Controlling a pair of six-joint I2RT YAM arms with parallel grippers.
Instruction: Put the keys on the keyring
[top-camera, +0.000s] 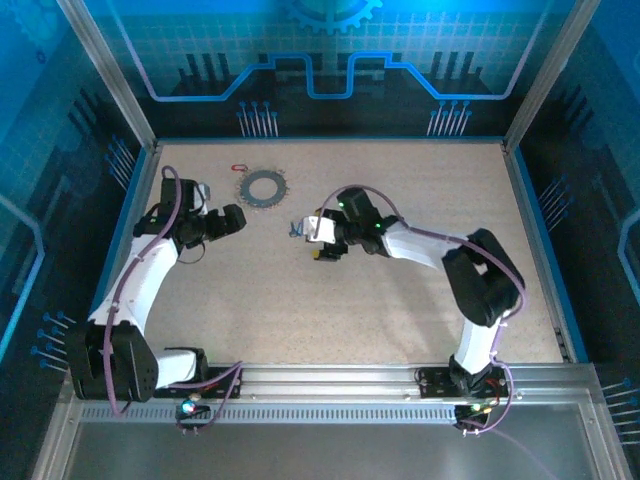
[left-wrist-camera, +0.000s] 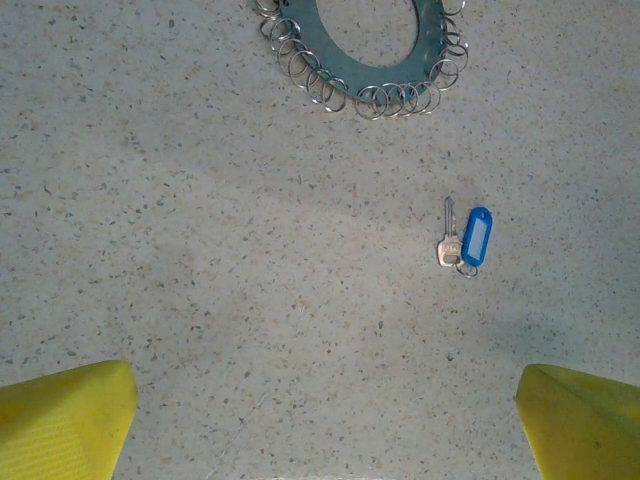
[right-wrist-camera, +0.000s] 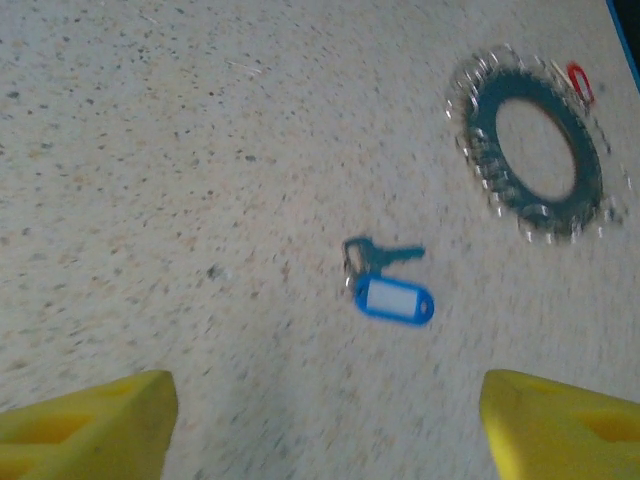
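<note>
1 blue key (left-wrist-camera: 462, 240) near keyring (left-wrist-camera: 365, 82)

From the overhead view I saw the speckled table (top-camera: 400, 300) carrying the keyring (top-camera: 261, 187), a red key (top-camera: 239, 168) at its ten o'clock (just beside) and a blue key (top-camera: 295, 228) at five.

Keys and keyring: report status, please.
Left claw open, right claw open, both empty. Blue key loose on table, red key beside keyring. Nothing in the way.

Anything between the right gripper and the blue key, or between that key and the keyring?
Nothing visible. The blue key lies on bare table ahead of the right gripper, and only bare table separates it from the keyring.
</note>
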